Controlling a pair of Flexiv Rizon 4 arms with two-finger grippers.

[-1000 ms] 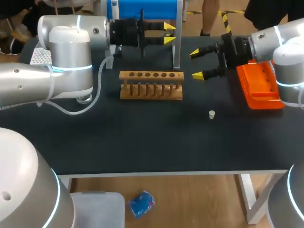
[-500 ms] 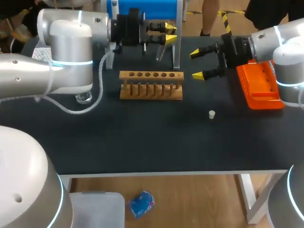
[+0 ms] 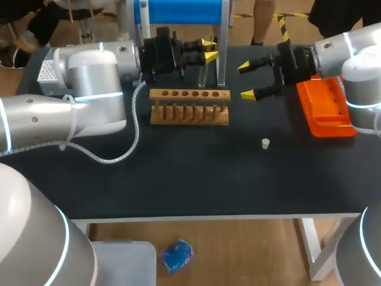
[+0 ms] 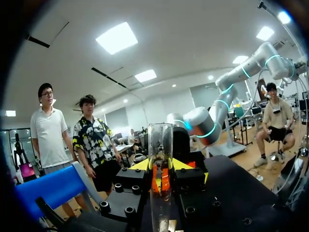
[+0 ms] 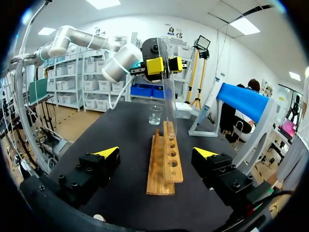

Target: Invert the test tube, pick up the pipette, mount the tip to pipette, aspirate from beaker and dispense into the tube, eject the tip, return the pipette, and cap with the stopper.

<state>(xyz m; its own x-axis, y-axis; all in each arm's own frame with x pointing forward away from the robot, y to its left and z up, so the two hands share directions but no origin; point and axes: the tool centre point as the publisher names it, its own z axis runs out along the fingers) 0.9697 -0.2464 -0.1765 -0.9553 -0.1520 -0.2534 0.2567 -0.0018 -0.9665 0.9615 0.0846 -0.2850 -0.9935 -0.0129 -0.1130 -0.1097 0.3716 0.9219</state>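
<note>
My left gripper (image 3: 206, 50) is shut on a clear test tube (image 3: 203, 74), which hangs nearly upright just behind the wooden tube rack (image 3: 189, 106). In the left wrist view the test tube (image 4: 161, 145) stands between the yellow tips of that gripper (image 4: 161, 167). My right gripper (image 3: 250, 80) stands open and empty to the right of the rack. From its wrist camera, the right gripper (image 5: 156, 153) faces the rack (image 5: 165, 159), with the left gripper (image 5: 161, 65) holding the tube (image 5: 169, 96) above the rack's far end. A small beaker (image 5: 155, 115) stands beyond the rack. A white stopper (image 3: 265, 143) lies on the table.
An orange tip box (image 3: 324, 107) sits at the right, beside my right arm. A blue stand (image 3: 181, 12) rises at the back behind the rack. My left arm's bulk (image 3: 89, 89) covers the table's left side.
My left gripper has turned at the wrist, changing the tilt of the test tube behind the rack. The left arm's elbow has shifted rightward. The right arm has kept still.
</note>
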